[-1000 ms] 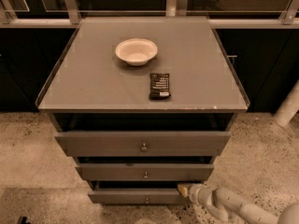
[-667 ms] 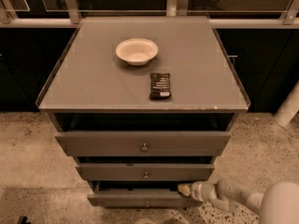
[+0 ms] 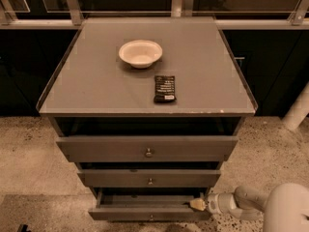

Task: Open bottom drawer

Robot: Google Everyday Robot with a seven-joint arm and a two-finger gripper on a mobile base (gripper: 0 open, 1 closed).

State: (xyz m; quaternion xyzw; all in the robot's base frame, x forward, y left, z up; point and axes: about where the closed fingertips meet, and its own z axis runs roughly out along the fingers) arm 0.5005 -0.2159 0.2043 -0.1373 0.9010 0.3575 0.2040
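**Gripper at the right end of the bottom drawer's front**

We find the bottom drawer (image 3: 130, 213) lowest of the three under the tabletop (image 3: 96, 81), its front standing slightly forward of the middle drawer (image 3: 116, 178). Our gripper (image 3: 197, 204) reaches in from the right to the right end of that front's upper edge. We cannot tell whether it is spread or pinched. The front runs left to right, so we judge the pull goes straight toward the camera.

cabinet top (image 3: 96, 81): matt grey, smooth | bottom drawer (image 3: 145, 212): matt grey front | drawer knobs (image 3: 148, 152): shiny metal | bowl (image 3: 140, 52): pale, smooth | packet (image 3: 164, 89): dark glossy wrapper | floor (image 3: 29, 158): speckled, rough | gripper (image 3: 197, 205): pale smooth casing, seen at bottom drawer's right front corner
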